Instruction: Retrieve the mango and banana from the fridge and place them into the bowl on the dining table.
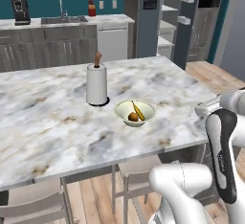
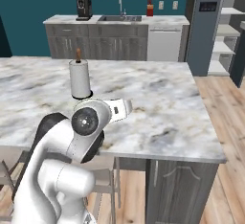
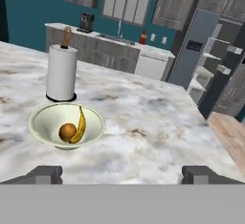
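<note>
The pale cream-green bowl stands on the marble dining table. Inside it lie the orange-brown mango and, leaning against the mango, the yellow banana. My gripper is open, its fingertips wide apart with nothing between them, drawn back from the bowl over the table's near edge. The slate-blue fridge stands open behind the table, its white shelves showing.
A white paper towel roll stands just behind the bowl. Grey chairs are tucked under the table's near side. The kitchen counter with sink, a coffee machine and a red bottle lines the back wall.
</note>
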